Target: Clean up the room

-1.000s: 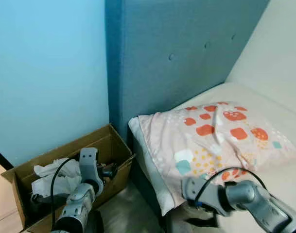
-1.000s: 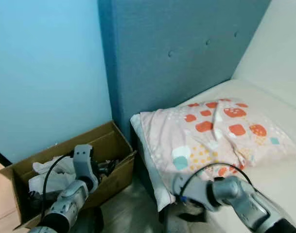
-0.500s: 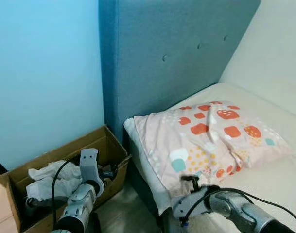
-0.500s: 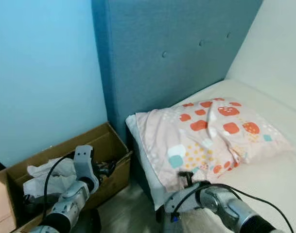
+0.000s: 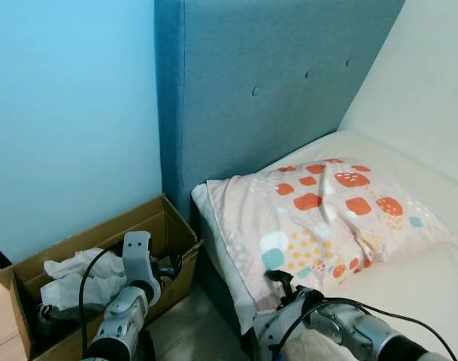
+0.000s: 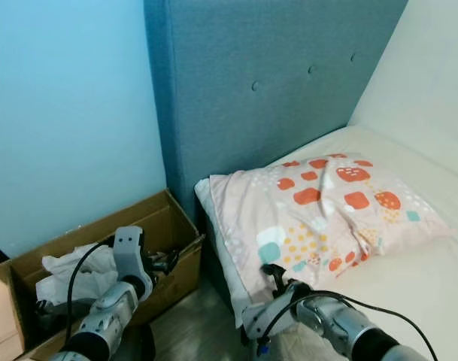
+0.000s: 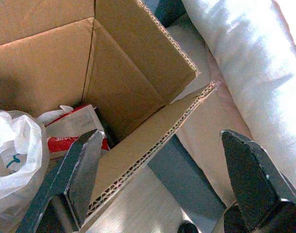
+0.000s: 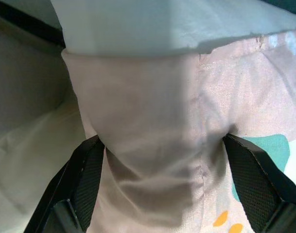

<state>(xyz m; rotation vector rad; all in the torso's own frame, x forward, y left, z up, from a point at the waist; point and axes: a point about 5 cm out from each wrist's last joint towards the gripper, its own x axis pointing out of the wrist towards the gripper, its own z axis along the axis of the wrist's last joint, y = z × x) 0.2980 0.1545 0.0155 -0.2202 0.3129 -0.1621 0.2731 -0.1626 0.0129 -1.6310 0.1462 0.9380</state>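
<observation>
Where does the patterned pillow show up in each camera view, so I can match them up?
Left eye view: pillow lies right of centre on the bed, below the blue headboard.
Right eye view: same spot, at the bed's head.
Left wrist view: its white underside runs along one side, beyond the cardboard box.
Right wrist view: its pink corner sits between the right gripper fingers.
Shared landmark: the pillow's overhanging corner.

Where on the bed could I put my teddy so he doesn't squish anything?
The bare mattress to the right of the pillow, toward the cream wall, looks free. The pillow's near corner is crowded: the right gripper straddles it. The cardboard box is stuffed with trash.
</observation>
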